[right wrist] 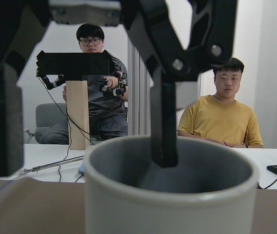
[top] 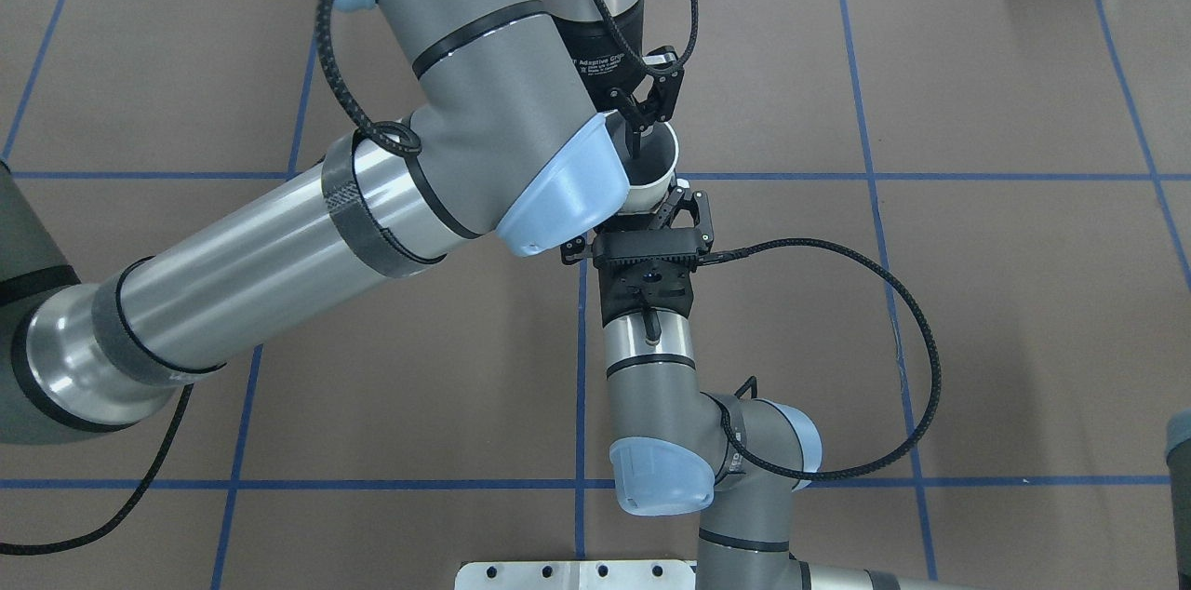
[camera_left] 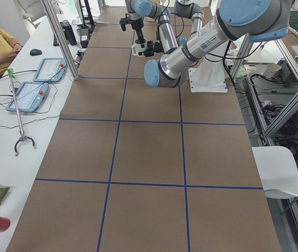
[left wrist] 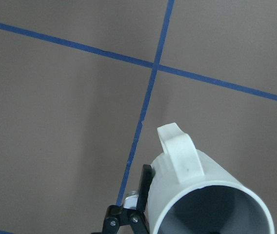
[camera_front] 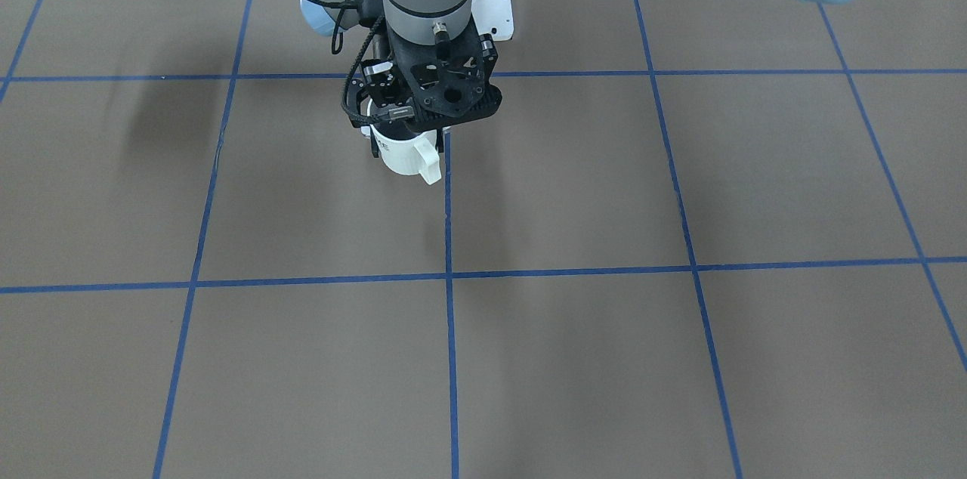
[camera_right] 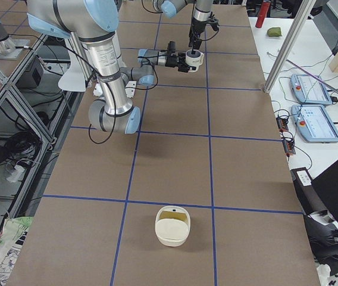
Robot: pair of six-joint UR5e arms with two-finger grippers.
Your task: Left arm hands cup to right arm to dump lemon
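While right jaws are pinching the cup (top: 659,169) rim mid-handover, left jaws are hovering open beside it, probably closing next.

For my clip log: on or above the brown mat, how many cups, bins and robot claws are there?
cup: 1
cream bin: 1
claws: 2 (left claw, right claw)
Total: 4
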